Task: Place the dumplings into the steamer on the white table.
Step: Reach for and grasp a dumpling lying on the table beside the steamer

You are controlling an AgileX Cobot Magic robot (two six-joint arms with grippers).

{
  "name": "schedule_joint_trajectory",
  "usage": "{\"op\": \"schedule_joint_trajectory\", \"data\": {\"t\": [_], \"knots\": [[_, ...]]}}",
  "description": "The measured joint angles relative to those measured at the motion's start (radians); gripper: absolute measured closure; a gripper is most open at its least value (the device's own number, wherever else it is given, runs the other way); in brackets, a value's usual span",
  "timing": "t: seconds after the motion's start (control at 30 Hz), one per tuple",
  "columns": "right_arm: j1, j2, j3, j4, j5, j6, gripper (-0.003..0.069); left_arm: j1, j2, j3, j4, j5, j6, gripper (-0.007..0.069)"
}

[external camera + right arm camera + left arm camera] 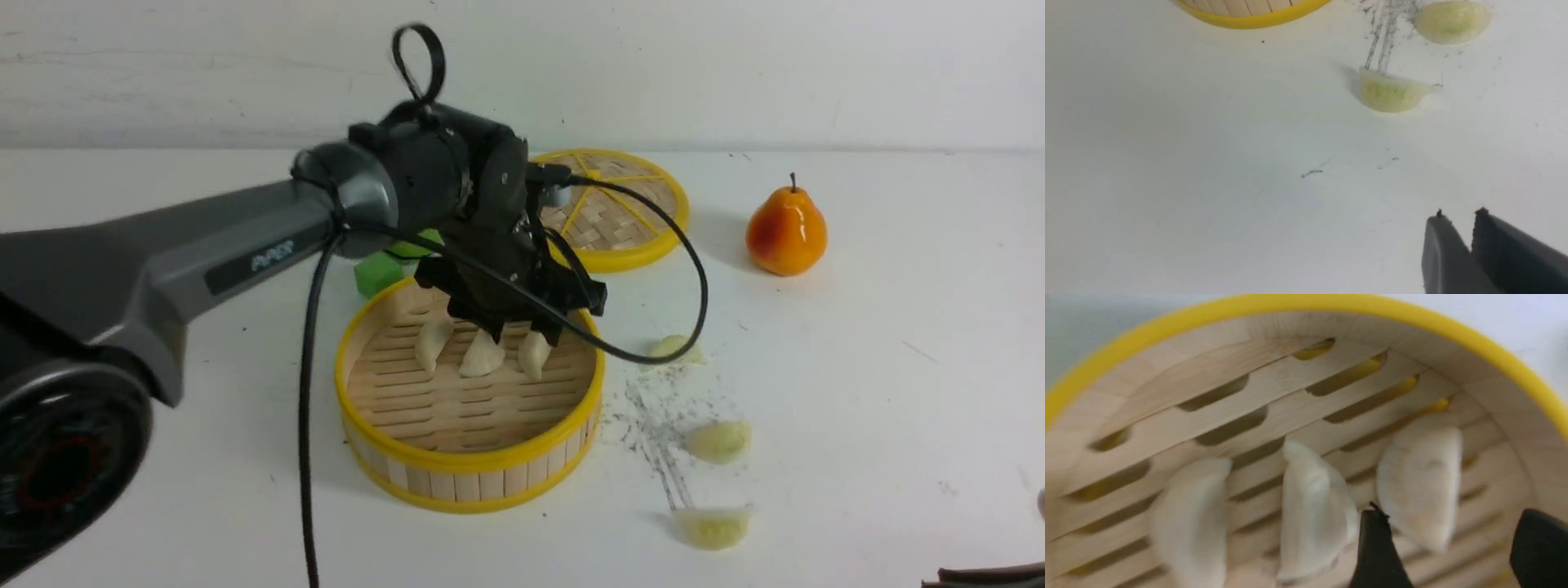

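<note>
Our left gripper (pixel 522 331) hangs spread and empty over the steamer (pixel 469 482), above three cream dumplings (pixel 483 356); our right gripper (pixel 1459 218) holds nothing, fingers barely parted.

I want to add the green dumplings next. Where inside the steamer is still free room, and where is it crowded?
The round bamboo steamer with yellow rim has bare slats across its near half, between the front wall and the three cream dumplings. The far half is crowded: those dumplings stand in a row there, with the left end effector open just above them.
</note>
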Motion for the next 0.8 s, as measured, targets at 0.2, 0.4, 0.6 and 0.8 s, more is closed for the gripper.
{"op": "schedule_joint_trajectory", "data": {"t": [0.2,0.4,0.6,0.8], "knots": [[0.055,0.175,-0.132,0.0,0.069,-0.054,0.037,0.0,-0.262,0.0,0.045,0.09,0.064,0.0394],[0.191,0.533,-0.351,-0.008,0.09,-0.248,0.0258,0.0,-0.618,0.02,0.082,0.333,0.076,0.0638],[0.269,0.798,-0.515,-0.114,0.064,-0.351,0.0251,0.0,-0.886,0.266,0.096,0.31,0.075,0.0639],[0.275,0.987,-0.633,-0.324,0.038,-0.368,0.0266,0.0,-1.136,0.587,0.108,0.19,0.032,0.0639]]}}
